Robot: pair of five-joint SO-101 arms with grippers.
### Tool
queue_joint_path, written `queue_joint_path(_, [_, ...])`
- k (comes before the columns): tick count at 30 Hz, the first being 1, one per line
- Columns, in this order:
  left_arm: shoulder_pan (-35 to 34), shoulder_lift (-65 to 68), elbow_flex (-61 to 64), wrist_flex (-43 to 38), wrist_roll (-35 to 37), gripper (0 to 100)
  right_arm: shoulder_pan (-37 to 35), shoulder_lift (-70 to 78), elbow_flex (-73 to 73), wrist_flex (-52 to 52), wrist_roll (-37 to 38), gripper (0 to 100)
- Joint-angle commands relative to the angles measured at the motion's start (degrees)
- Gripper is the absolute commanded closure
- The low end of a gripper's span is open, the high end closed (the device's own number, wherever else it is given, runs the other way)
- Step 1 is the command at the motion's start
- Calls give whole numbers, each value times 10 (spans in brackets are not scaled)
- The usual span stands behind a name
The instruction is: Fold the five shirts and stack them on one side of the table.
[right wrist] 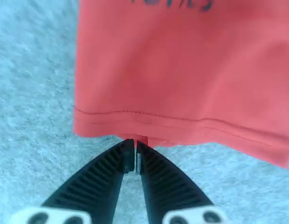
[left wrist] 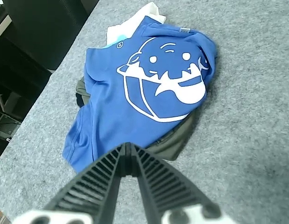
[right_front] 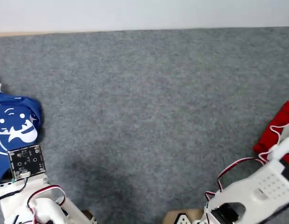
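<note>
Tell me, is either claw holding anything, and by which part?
The right claw pinches the red shirt at the edge of its hem. The left claw is shut above the blue shirt, seemingly gripping nothing.

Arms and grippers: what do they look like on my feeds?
The left arm and right arm are white shells with red, white and black cables. The left arm carries a black circuit board. Left gripper and right gripper have black, ribbed, tapering fingers.

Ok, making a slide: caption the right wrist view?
Right hand pinching the hem of a red shirt on the grey table.
</note>
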Motion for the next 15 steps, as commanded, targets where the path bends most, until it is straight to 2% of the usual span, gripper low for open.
queue_joint_path(1, [-1, -2, -5, -12, -6, 995, -5, 31, -33, 22, -8, 984])
queue_joint_path(6, [-1, -2, -4, -12, -6, 995, -3, 51, -35, 51, -6, 984])
queue_joint_path(15, [-1, -2, -4, -12, -6, 995, -29, -111, -37, 61, -4, 984])
